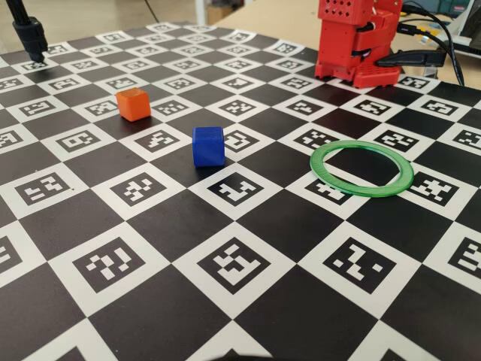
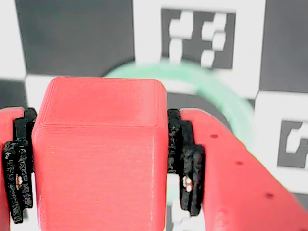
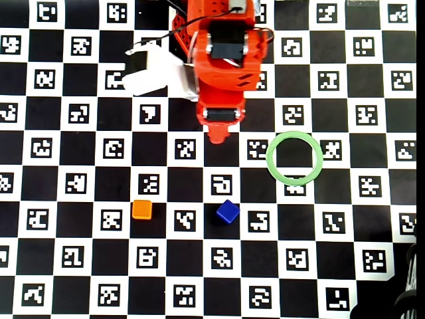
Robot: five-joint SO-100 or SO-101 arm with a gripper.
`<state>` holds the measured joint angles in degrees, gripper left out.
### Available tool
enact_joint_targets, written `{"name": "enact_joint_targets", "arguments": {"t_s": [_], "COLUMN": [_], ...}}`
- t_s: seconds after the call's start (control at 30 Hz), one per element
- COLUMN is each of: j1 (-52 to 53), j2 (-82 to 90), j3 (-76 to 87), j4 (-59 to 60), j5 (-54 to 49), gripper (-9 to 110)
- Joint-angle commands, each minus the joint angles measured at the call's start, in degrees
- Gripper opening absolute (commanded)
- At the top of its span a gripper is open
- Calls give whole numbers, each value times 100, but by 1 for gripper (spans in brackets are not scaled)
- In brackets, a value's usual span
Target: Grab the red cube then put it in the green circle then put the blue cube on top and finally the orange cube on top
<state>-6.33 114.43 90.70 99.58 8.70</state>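
Gripper (image 2: 101,159) pinches red cube (image 2: 98,159) aloft near board's far edge; green circle (image 3: 295,157) empty, blue cube (image 3: 228,211) & orange cube (image 3: 141,209) mid-board, so 3 placements left.

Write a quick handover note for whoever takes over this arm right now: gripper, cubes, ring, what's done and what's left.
Gripper: shut on the red cube, held clear of the board.
Green circle: empty, right of the arm in the overhead view.
Blue cube and orange cube: loose on the board, apart, untouched.
Done: red picked up.
Left: set red inside the ring, then stack blue, then orange.
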Motion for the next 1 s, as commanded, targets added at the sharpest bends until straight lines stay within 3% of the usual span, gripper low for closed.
{"name": "enact_joint_targets", "arguments": {"t_s": [0.0,0.33,0.97], "j1": [-615,-1942,-2355], "j2": [-158,-826,-2276], "j3": [-650,-1081,-1696], "j4": [501,211,-633], "j5": [765,2487,2830], "gripper": [0,0,0]}}
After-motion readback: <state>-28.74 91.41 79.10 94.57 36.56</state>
